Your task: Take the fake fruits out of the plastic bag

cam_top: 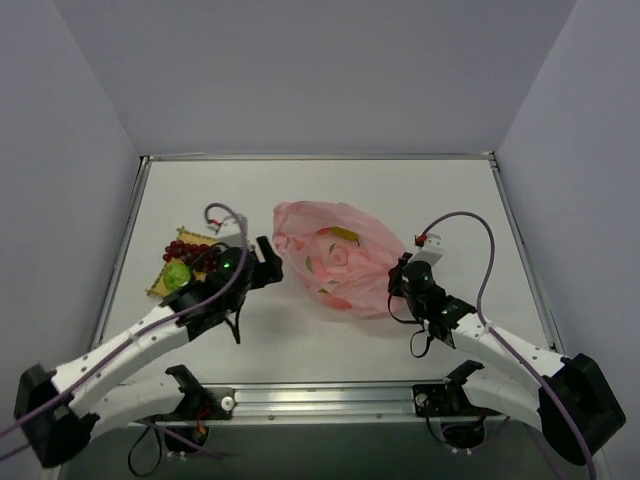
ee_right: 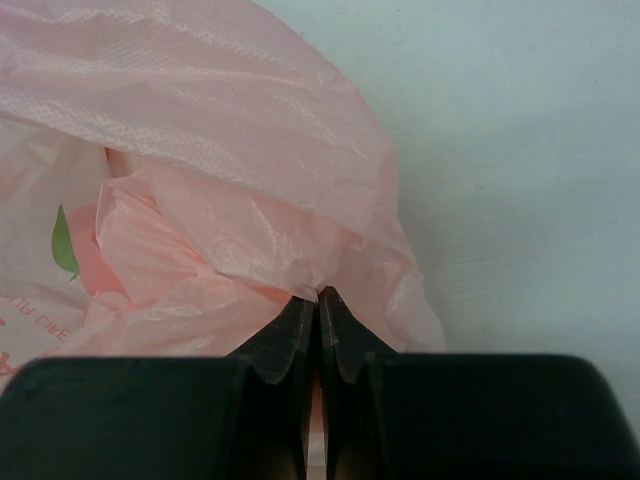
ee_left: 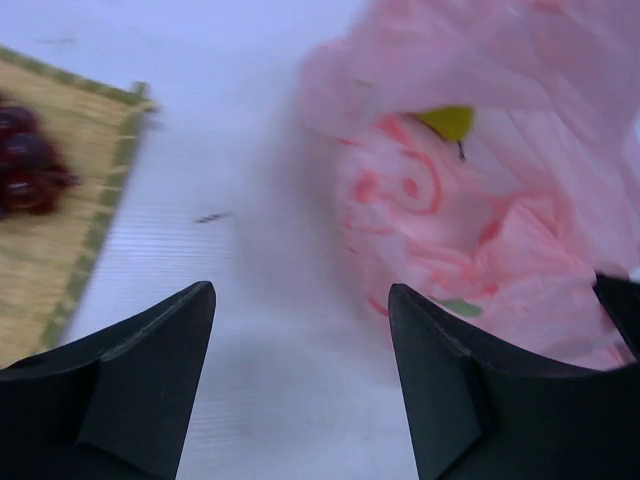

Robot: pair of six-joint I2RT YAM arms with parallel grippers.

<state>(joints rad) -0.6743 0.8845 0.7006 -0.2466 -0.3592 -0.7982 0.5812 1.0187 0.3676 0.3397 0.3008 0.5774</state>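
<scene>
Top external view takes in a pale table (cam_top: pixel 300 340) walled on three sides, with both arms reaching in from the near edge. At its centre lies the plastic bag (cam_top: pixel 335 255), pink, translucent and crumpled, printed with reddish and green motifs, and by far the largest loose thing here.

The left arm (cam_top: pixel 130 345) stretches across the yellow woven mat (cam_top: pixel 160 285) toward the bag's left side. The left gripper (cam_top: pixel 268 262) hangs just beside the bag; in its wrist view the two dark fingers stand well spread, with bare table between them and nothing held, and the bag's folds rise ahead and to the right of them.

The right arm (cam_top: pixel 500 345) comes in from the other side. The right gripper (ee_right: pixel 318 300) meets the bag's right edge, its fingers pressed together with a fold of pink film pinched at their tips, the film bunching and lifting from that spot.

The mat sits left of the bag and apart from it, partly covered by the left arm. On it rest a dark red grape bunch (cam_top: pixel 188 250) toward the far side and a round green apple (cam_top: pixel 177 273) just nearer, the two close together.

Inside the bag a yellow-green piece (ee_left: pixel 447 120) shows through the plastic near the far side; it may be a pear, though the film blurs its outline. Other shapes within the bag cannot be told from the printing.
</scene>
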